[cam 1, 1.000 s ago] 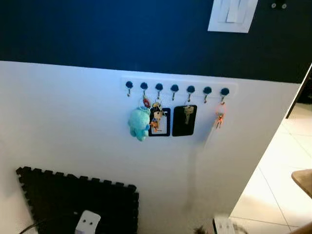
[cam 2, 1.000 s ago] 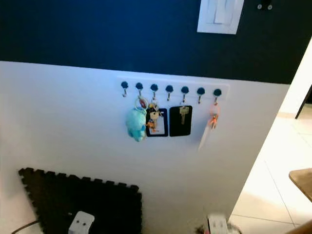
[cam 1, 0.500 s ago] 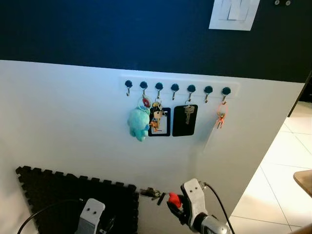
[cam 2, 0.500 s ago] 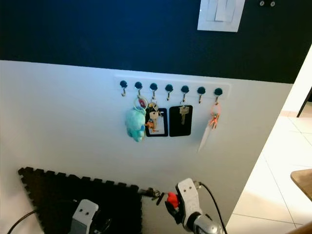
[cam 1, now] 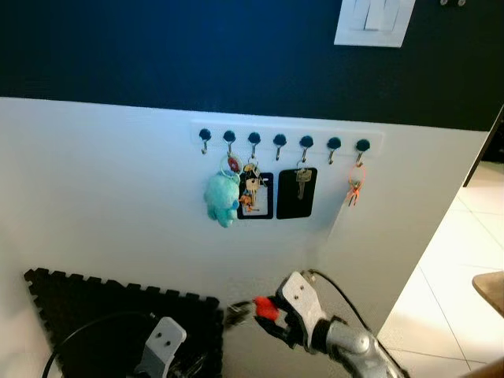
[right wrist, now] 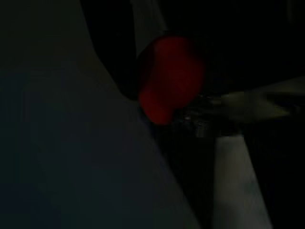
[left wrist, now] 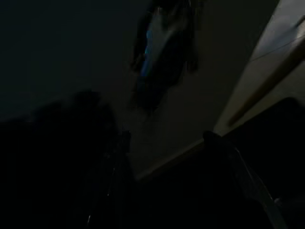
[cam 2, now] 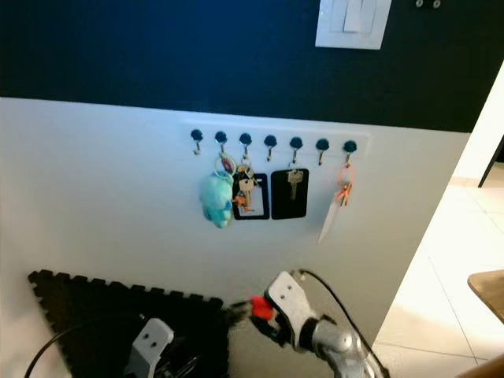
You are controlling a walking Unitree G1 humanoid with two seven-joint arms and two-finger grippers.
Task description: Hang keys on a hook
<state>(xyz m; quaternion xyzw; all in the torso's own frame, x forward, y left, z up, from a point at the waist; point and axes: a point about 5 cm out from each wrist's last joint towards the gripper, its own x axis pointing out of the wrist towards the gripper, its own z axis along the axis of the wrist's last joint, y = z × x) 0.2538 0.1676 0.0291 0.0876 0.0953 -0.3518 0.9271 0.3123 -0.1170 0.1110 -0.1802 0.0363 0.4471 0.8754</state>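
Left eye view: carrying step, by the look of it, with the hanging not yet begun. Right claw (cam 1: 264,311) low near the bottom edge, clamped on a bunch of keys (cam 1: 239,313) by a red tag (cam 1: 264,305), the metal part blurred and sticking out toward the robot's left. Well above, on the white half of the wall, a white hook rail (cam 1: 285,140) with seven dark-headed hooks; far-left hook (cam 1: 205,138) bare, likewise the fourth (cam 1: 279,142) and the sixth (cam 1: 333,145); on the others a teal plush charm (cam 1: 223,198), a bunch with a black-framed card (cam 1: 255,196), a key on a black tag (cam 1: 297,192) and an orange fob (cam 1: 354,189). Left claw (cam 1: 161,346) down over the black foam mat (cam 1: 87,307), rising; fingers not readable, so cannot tell apart or together. Right eye view: same layout, keys beside the mat's edge and far under the rail. Left wrist view: very dark, only vague shapes, nothing sure. Right wrist view: dim, red tag (right wrist: 169,78) close up, pinched between dark fingers, glints of metal ring just beside it. Next, in all likelihood: raise the right arm well up toward the rail, pick a bare hook, line the key ring over its tip, lower onto it, then release. Care needed to avoid knocking the neighbouring bunches.
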